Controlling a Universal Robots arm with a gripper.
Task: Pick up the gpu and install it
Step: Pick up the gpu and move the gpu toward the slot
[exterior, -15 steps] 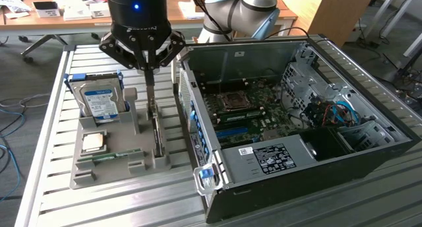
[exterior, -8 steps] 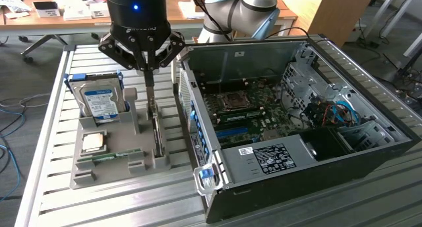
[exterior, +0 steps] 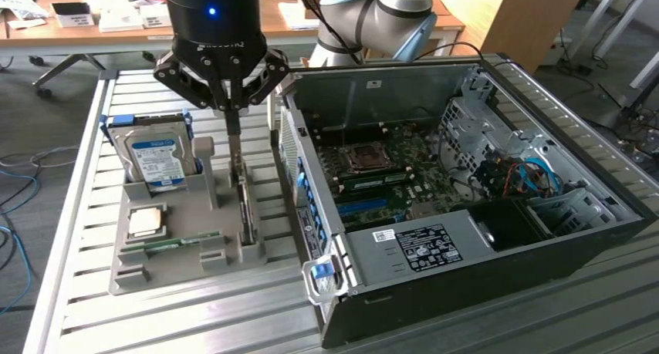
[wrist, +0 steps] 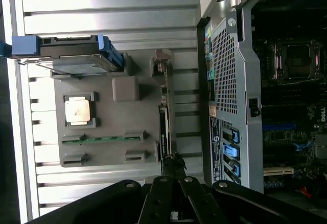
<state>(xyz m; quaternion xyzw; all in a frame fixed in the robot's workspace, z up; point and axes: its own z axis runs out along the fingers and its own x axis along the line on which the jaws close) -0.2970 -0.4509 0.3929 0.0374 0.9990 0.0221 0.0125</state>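
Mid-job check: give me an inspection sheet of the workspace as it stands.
Surface: slatted metal table, grey holder on it.
Job's things: gpu upright on edge in the holder; computer case open beside it.
Clutter: hard drive, processor chip, memory stick in the holder.
Grippers: hand shut on the gpu's top edge.
Cables: blue cables inside the case; loose cables on the floor.
Surroundings: wooden desk behind.

Wrist (exterior: 214, 15) vertical, pointing down, jaws closed
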